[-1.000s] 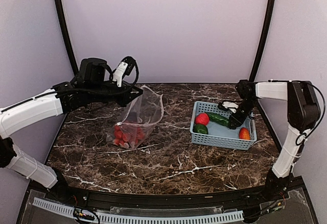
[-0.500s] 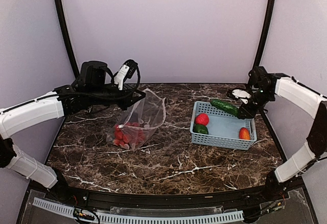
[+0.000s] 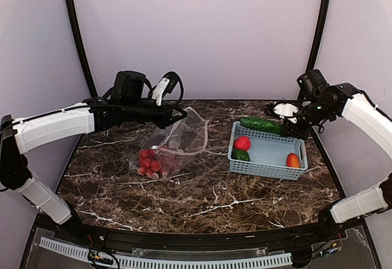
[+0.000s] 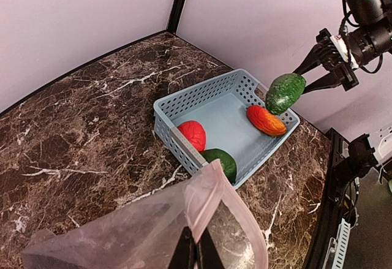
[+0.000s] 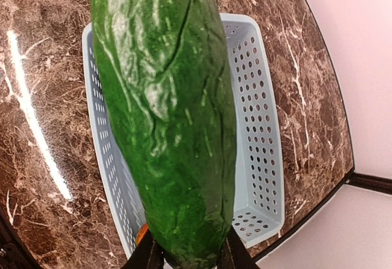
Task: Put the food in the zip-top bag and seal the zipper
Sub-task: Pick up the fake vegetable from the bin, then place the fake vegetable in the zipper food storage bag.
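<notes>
The clear zip-top bag (image 3: 180,141) stands slanted on the marble with red strawberries (image 3: 150,162) at its bottom. My left gripper (image 3: 176,118) is shut on its upper mouth edge and holds the mouth up. In the left wrist view the fingers (image 4: 197,252) pinch the film just inside the pinkish zipper (image 4: 241,210). My right gripper (image 3: 288,124) is shut on one end of a green cucumber (image 3: 261,124), which hangs level above the basket's far rim, to the right of the bag. The cucumber (image 5: 165,116) fills the right wrist view.
The light-blue basket (image 3: 267,170) sits right of the bag and holds a red piece (image 3: 242,143), a dark green piece (image 3: 240,155) and an orange-red piece (image 3: 293,160). Purple walls and black frame posts close the table's back and sides.
The right arm has lifted the cucumber out of the basket and carried it up. The left arm has moved the bag's mouth to the right.
</notes>
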### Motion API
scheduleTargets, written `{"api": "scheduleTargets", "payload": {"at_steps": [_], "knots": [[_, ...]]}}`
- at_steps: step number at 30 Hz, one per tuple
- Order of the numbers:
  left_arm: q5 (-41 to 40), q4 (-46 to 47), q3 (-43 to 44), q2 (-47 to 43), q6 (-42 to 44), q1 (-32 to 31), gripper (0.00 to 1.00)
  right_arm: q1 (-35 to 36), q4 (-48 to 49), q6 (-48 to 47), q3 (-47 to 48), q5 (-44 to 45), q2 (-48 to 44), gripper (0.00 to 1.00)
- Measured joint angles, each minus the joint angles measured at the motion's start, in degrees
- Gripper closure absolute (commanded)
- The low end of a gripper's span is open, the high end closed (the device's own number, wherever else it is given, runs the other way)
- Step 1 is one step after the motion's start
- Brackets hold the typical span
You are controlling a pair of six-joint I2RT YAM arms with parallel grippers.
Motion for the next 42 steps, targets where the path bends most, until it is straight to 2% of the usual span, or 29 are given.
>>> {"api": "scheduleTargets", "payload": {"at_steps": [10,17,27,33,34,38,42], "knots": [[-1.95,-3.67,12.90,10.93,-4.90,-2.21,0.99,7.52,-0.37,-7.87,12.87,2.32,2.23,0.82],[-3.48,-7.89,19.32,15.78,-6.36,-5.53,0.99,18.01,-0.68,-13.09,15.32,11.52,7.50,0.82],[-2.25,-9.53,21.33,16.17,-8.52,-7.58,0.99,25.49,-0.39,-15.34,15.58,26.12,16.26,0.81],[-0.39,-7.82,20.39,16.17,-11.37,-7.52,0.99,28.35,0.31,-15.78,17.38,31.39,19.50,0.77],[-0.15,-7.37,20.00,16.17,-11.93,-7.52,0.99,28.89,0.39,-15.98,18.56,31.98,20.06,0.75],[0.31,-4.63,17.92,16.15,-14.97,-7.54,0.99,32.04,1.62,-16.52,22.99,33.48,21.24,0.53],[-0.17,-2.75,16.55,15.96,-16.57,-7.52,0.99,34.38,1.60,-16.09,25.09,32.89,21.46,0.46]]}}
